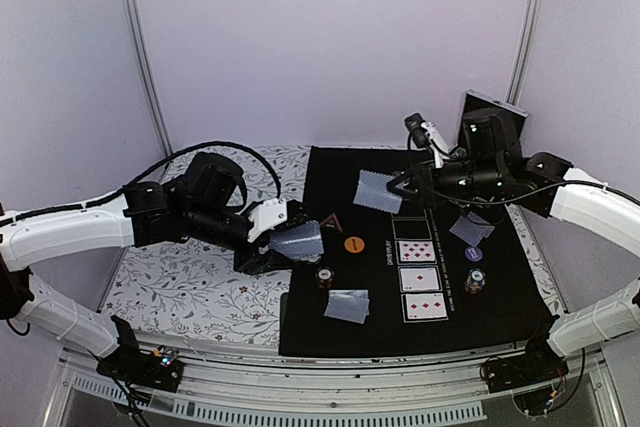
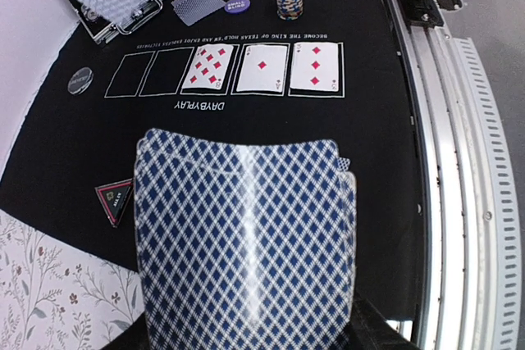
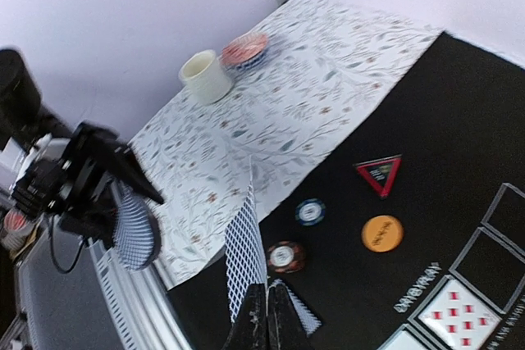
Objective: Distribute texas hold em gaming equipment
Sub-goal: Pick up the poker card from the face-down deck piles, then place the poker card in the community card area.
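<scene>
My left gripper [image 1: 288,243] is shut on a deck of blue-backed cards [image 2: 246,235], held above the mat's left edge; the deck hides its fingers in the left wrist view. My right gripper [image 3: 267,311] is shut on one face-down card [image 3: 244,243], seen edge-on, above the mat's far middle [image 1: 378,190]. On the black mat [image 1: 500,317] lie three face-up cards [image 2: 261,67], a red triangle marker [image 1: 328,223], an orange button [image 1: 353,244], a chip stack [image 1: 324,276] and face-down cards [image 1: 346,304]. At the right are a purple button [image 1: 473,253], chips [image 1: 474,281] and face-down cards [image 1: 471,229].
A silver button [image 2: 80,80] lies at the mat's far side. The silver-edged case [image 1: 490,107] stands open at the back right. A white cup [image 3: 205,76] and a pink round object [image 3: 244,50] sit on the floral cloth [image 1: 190,287] left of the mat.
</scene>
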Controlling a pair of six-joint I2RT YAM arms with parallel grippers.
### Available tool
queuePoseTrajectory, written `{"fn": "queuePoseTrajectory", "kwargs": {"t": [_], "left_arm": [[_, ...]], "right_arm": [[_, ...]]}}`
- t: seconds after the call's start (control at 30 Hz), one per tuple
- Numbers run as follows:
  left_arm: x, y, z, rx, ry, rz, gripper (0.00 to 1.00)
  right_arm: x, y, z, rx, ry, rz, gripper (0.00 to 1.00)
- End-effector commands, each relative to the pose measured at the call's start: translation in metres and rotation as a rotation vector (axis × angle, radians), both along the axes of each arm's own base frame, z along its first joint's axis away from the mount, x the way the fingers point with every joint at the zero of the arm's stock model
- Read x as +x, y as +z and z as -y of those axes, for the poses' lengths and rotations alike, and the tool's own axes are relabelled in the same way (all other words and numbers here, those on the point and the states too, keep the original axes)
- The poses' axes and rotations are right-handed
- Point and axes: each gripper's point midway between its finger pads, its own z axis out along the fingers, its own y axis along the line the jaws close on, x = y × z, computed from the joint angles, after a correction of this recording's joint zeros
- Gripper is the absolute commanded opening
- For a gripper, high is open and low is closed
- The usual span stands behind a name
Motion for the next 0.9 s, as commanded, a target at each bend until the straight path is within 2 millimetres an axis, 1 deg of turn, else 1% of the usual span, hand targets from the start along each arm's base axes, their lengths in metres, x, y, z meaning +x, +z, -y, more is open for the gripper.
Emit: {"fn": "queuePoseTrajectory", "kwargs": {"t": [0.0,0.1,0.2,0.3,0.33,0.4,0.47,0.57,0.63,0.73,0.87], "left_arm": [[-0.003,0.01,0.006,-0.031,-0.028,0.025,0.55],[-0.006,0.009,0.009,-0.039,-0.044,0.008,0.55],[-0.006,0.009,0.009,-0.038,-0.046,0.007,0.55],[-0.007,0.01,0.008,-0.041,-0.046,0.01,0.55],[-0.007,0.011,0.008,-0.041,-0.045,0.013,0.55],[-0.007,0.011,0.007,-0.043,-0.046,0.015,0.55],[-0.008,0.011,0.007,-0.043,-0.048,0.018,0.55],[-0.007,0.008,0.006,-0.036,-0.047,0.018,0.55],[-0.007,0.006,0.006,-0.032,-0.048,0.018,0.55],[-0.007,0.003,0.006,-0.026,-0.05,0.016,0.56],[-0.006,0.0,0.006,-0.018,-0.05,0.015,0.56]], "right_arm": [[0.035,-0.017,0.053,-0.092,-0.092,0.009,0.02],[0.058,-0.041,0.071,-0.176,-0.079,0.01,0.02],[0.077,-0.066,0.079,-0.223,-0.015,-0.002,0.02],[0.1,-0.094,0.089,-0.249,0.018,-0.075,0.02],[0.112,-0.112,0.096,-0.26,0.02,-0.125,0.02],[0.126,-0.138,0.104,-0.28,0.025,-0.21,0.02],[0.136,-0.161,0.11,-0.297,0.027,-0.282,0.02],[0.142,-0.187,0.112,-0.31,0.055,-0.345,0.02],[0.145,-0.199,0.116,-0.33,0.066,-0.365,0.02],[0.154,-0.208,0.122,-0.342,0.066,-0.372,0.02],[0.159,-0.215,0.116,-0.321,0.122,-0.384,0.03]]}}
